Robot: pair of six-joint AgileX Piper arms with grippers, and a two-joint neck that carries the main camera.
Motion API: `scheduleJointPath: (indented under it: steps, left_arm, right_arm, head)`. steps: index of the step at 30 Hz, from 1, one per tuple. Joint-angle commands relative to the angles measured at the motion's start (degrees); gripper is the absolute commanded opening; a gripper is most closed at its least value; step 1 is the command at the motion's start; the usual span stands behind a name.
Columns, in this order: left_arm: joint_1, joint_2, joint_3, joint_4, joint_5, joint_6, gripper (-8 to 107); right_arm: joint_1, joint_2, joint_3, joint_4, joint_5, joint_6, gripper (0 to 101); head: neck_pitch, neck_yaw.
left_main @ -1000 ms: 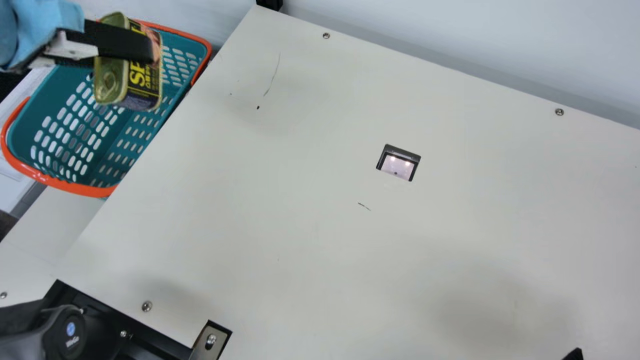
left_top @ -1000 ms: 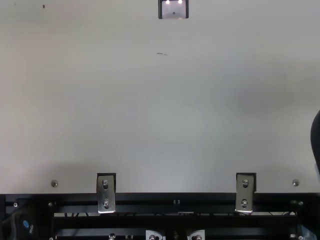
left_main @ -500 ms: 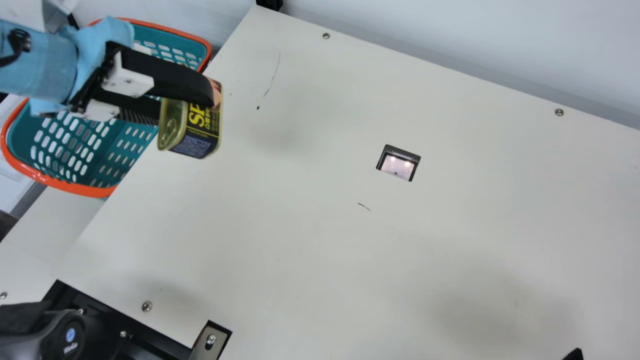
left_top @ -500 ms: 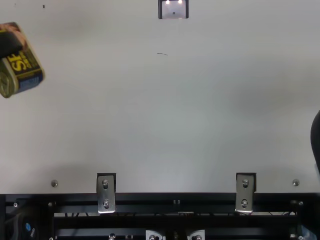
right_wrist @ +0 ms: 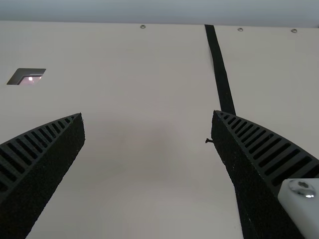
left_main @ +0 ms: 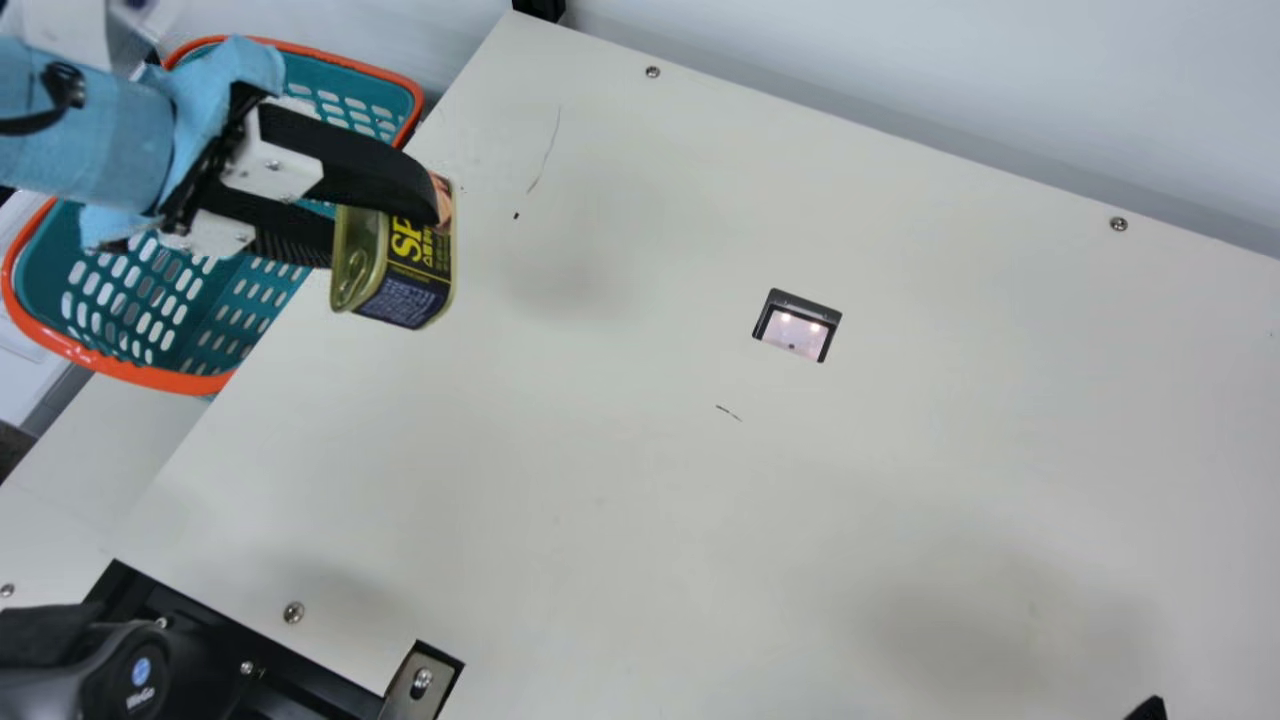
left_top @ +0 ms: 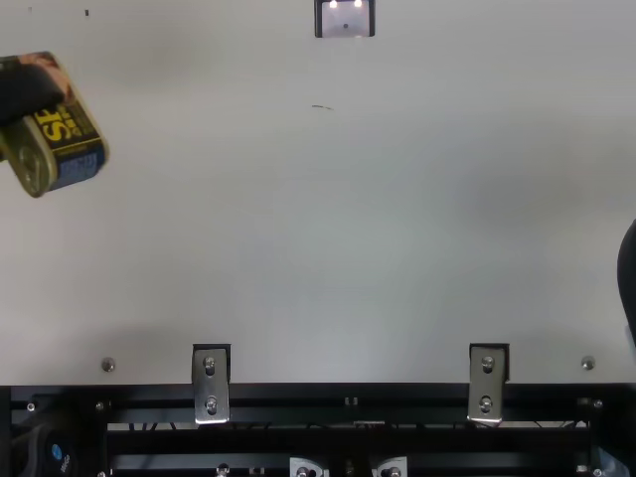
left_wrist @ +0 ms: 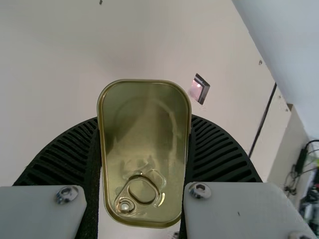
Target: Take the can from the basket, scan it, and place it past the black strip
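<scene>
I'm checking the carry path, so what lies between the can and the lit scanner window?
Bare cream tabletop: the main view shows no object on the stretch between the can and the lit scanner window.

1. The can (left_main: pixel 415 270), a rounded block with a dark, yellow-lettered label, is held aloft and tilted at ten o'clock in the main and top views. Its gold metal end, pull ring attached, faces nine o'clock in the main view.
2. The basket (left_main: pixel 180 382), teal with slotted walls and an orange rim, lies toward nine o'clock from the can.
3. The scanner window (left_main: pixel 793 333), dark-framed and lit pink, lies toward three o'clock from the can.
4. The black strip (right_wrist: pixel 218 62) is narrow and flat, well apart from the scanner window.
</scene>
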Motion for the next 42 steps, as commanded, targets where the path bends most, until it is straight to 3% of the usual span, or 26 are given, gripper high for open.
scheduleJointPath:
  steps: [1, 12, 34, 42]
  left_arm:
    - [-0.1, 1.0, 0.1, -1.0, 0.1, -3.1, 10]
    - [0.1, 5.7, 0.8, -7.0, 0.1, -10.6, 10]
    - [0.3, 6.2, 1.0, -7.1, -0.1, -11.2, 10]
    - [0.3, 6.2, 1.0, -7.1, -0.1, -11.2, 10]
  right_arm:
    - [0.0, 0.0, 0.0, 0.0, 0.0, 0.0, 101]
    - [0.0, 0.0, 0.0, 0.0, 0.0, 0.0, 101]
    - [0.0, 0.0, 0.0, 0.0, 0.0, 0.0, 101]
    - [0.0, 0.0, 0.0, 0.0, 0.0, 0.0, 101]
  head:
    - [-1.8, 0.8]
    - [-1.8, 0.8]
    - [-1.7, 0.7]
    - [-1.5, -5.2]
